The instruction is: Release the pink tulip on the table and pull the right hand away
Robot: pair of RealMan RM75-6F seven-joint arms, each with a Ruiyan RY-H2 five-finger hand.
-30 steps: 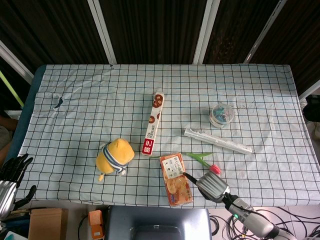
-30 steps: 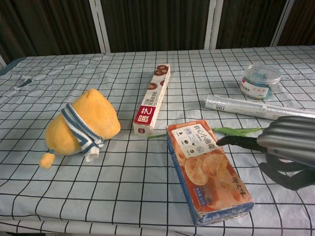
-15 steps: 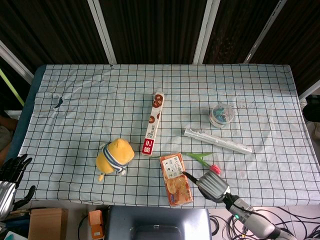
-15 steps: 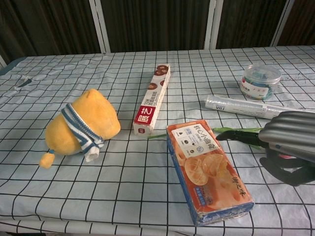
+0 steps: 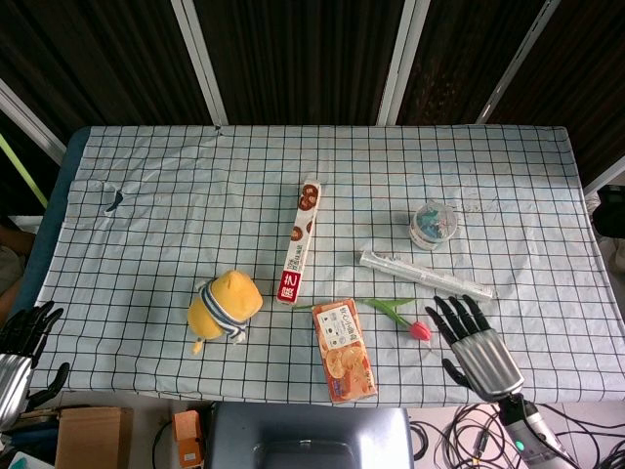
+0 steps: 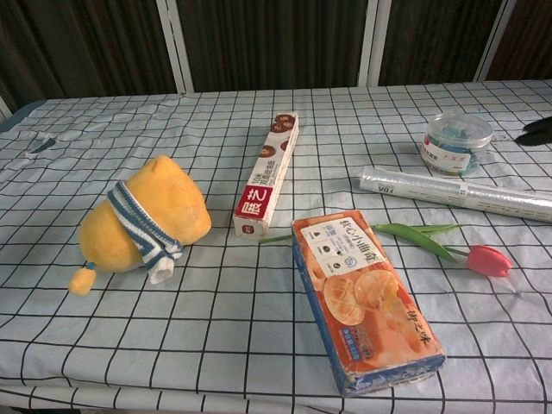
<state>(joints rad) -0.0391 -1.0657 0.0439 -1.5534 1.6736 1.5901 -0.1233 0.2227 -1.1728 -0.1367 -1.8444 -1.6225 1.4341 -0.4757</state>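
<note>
The pink tulip lies flat on the checked cloth, its green stem and leaves reaching left toward the orange snack box; its pink head points right. My right hand hovers just right of the flower, fingers spread, holding nothing and apart from it. In the chest view only dark fingertips of that hand show at the right edge. My left hand sits off the table's front left corner, fingers loosely spread and empty.
An orange snack box lies left of the tulip. A clear wrapped roll and a small round tub sit behind it. A long red box and a yellow plush toy lie further left.
My right hand has let go of the tulip, opened its fingers and moved right and away. The tulip now lies uncovered on the cloth. The left hand stayed put.
</note>
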